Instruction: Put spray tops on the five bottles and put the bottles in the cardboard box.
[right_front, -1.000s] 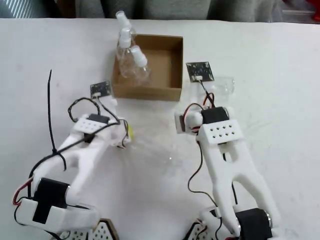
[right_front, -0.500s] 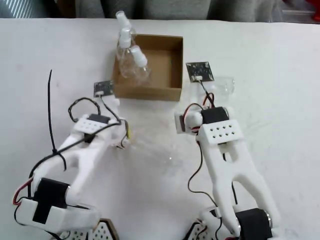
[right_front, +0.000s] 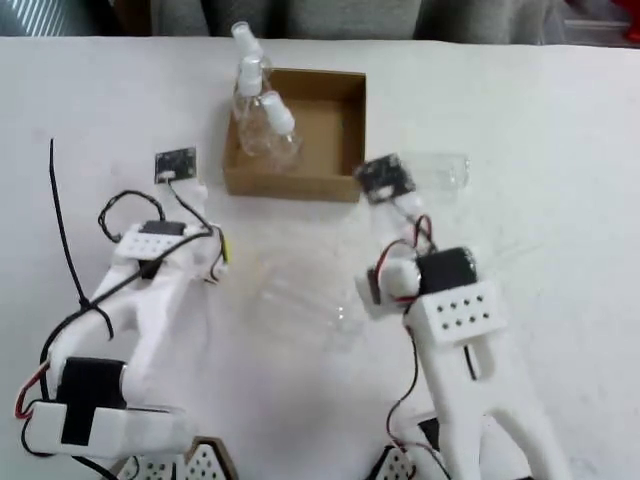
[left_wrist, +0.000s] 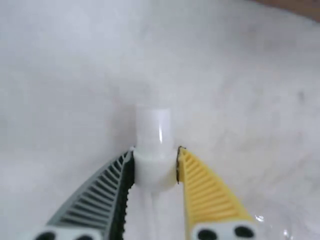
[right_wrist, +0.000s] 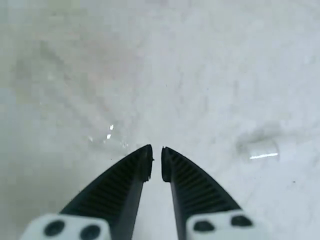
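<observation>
Spray top may slip before reaching a bottle
The cardboard box (right_front: 330, 130) holds capped bottles (right_front: 262, 120); a bare bottle (right_front: 445, 172) lies near it. The left gripper (left_wrist: 155, 152) pinches a spray top (left_wrist: 152, 127) by its collar, which could twist loose; the right gripper (right_wrist: 156, 152) is nearly closed, empty.

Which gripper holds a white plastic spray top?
The left gripper, grey and yellow, clamps the white plastic spray top; the black right gripper holds nothing.
</observation>
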